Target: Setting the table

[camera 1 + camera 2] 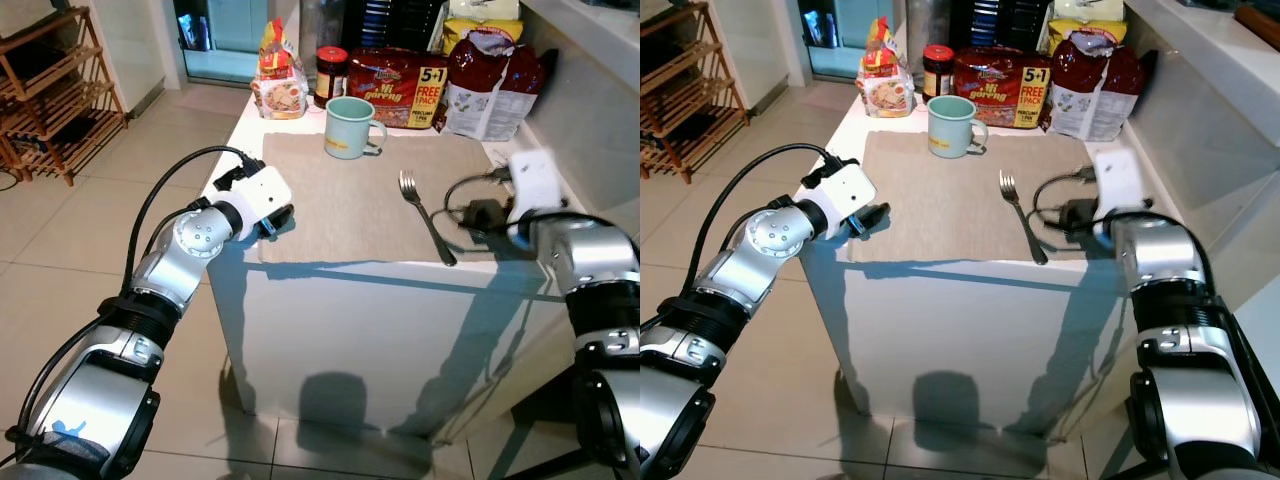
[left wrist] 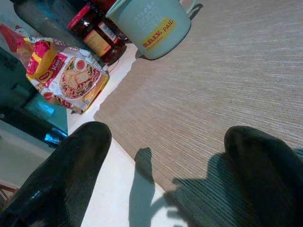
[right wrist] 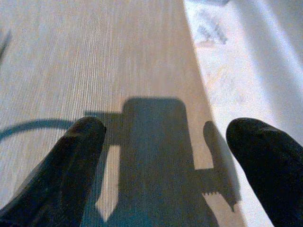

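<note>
a white table (image 1: 330,300) carries a beige mat (image 1: 350,200). on the mat a pale green mug (image 1: 350,127) stands upright near the far edge, and a fork (image 1: 425,213) lies to its right, tines pointing away. the left tool (image 2: 161,175) hovers at the mat's left edge, fingers (image 2: 71,175) apart and holding nothing. the right tool (image 3: 165,165) hovers over the mat's right edge, fingers (image 3: 66,165) apart too, nothing between them. behind the mug sit a jar (image 1: 331,75), a red noodle pack (image 1: 398,88) and a small noodle packet (image 1: 279,85). a wooden rack (image 1: 50,90) stands on the tiled floor (image 1: 90,250) to the left.
</note>
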{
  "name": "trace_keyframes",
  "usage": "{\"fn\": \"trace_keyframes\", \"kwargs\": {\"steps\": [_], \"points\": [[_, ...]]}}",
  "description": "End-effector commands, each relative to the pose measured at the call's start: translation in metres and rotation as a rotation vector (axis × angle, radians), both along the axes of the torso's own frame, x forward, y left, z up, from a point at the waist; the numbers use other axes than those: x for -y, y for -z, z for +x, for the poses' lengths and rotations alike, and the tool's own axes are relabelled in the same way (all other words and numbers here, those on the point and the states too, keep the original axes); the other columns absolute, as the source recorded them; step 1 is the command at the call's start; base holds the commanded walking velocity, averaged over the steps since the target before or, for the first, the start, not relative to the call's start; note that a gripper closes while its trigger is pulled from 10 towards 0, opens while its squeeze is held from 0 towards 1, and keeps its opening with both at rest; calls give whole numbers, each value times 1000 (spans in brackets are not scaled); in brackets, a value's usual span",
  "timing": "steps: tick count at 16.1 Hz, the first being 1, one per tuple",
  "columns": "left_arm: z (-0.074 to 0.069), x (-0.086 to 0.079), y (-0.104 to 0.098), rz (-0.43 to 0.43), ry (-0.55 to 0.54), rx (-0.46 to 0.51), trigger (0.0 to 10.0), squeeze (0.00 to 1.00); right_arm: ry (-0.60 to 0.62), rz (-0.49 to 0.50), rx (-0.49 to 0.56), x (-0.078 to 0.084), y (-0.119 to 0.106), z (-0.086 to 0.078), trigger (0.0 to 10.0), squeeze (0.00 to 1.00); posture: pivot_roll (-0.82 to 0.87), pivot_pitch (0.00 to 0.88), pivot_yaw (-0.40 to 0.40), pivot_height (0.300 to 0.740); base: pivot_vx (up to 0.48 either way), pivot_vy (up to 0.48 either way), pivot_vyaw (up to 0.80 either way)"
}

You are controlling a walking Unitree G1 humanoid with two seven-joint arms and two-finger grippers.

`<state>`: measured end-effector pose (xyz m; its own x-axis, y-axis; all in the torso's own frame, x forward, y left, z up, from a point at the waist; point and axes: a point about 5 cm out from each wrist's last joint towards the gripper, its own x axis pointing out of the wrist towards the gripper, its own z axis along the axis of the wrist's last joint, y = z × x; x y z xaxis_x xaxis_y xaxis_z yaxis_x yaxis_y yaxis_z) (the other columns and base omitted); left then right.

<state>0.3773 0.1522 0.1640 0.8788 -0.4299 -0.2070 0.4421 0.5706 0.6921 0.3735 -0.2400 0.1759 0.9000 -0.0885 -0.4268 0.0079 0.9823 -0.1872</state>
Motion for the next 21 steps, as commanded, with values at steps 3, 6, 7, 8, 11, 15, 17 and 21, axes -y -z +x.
{"fn": "trace_keyframes", "kwargs": {"steps": [3, 6, 7, 8, 11, 15, 17, 21], "points": [[-1, -4, 8, 21, -13, -37, 10000, 0, -100, 160, 139, -25, -37, 9, 10000, 0, 22, 0, -58, 740, 0, 0, 0], [-2, -5, 8, 23, -11, -40, 10000, 0, -285, 209, 27, -59, -26, 4, 10000, 1000, 26, 0, -59, 740, 0, 0, 0], [-2, -5, 8, 24, -11, -40, 10000, 0, -291, 211, 0, -63, -23, 4, 10000, 1000, 28, 0, -59, 740, 0, 0, 0], [-2, -5, 8, 26, -11, -41, 10000, 0, -288, 199, -21, -65, -20, 3, 10000, 1000, 28, 0, -59, 740, 0, 0, 0], [-2, -6, 8, 27, -9, -41, 10000, 0, -291, 207, -58, -67, -14, 2, 10000, 1000, 27, 0, -58, 740, 0, 0, 0], [-2, -4, 8, 32, 0, -43, 10000, 0, -359, 273, -173, -76, 15, -6, 10000, 0, 34, 0, -60, 740, 0, 0, 0], [-2, -4, 7, 32, 2, -42, 10000, 0, -341, 255, -190, -73, 19, -7, 10000, 0, 36, 0, -60, 740, 0, 0, 0], [-3, -4, 7, 30, 3, -45, 10000, 0, -301, 269, -212, -67, 21, -7, 2863, 0, 33, 0, -57, 740, 0, 0, 0]]}}
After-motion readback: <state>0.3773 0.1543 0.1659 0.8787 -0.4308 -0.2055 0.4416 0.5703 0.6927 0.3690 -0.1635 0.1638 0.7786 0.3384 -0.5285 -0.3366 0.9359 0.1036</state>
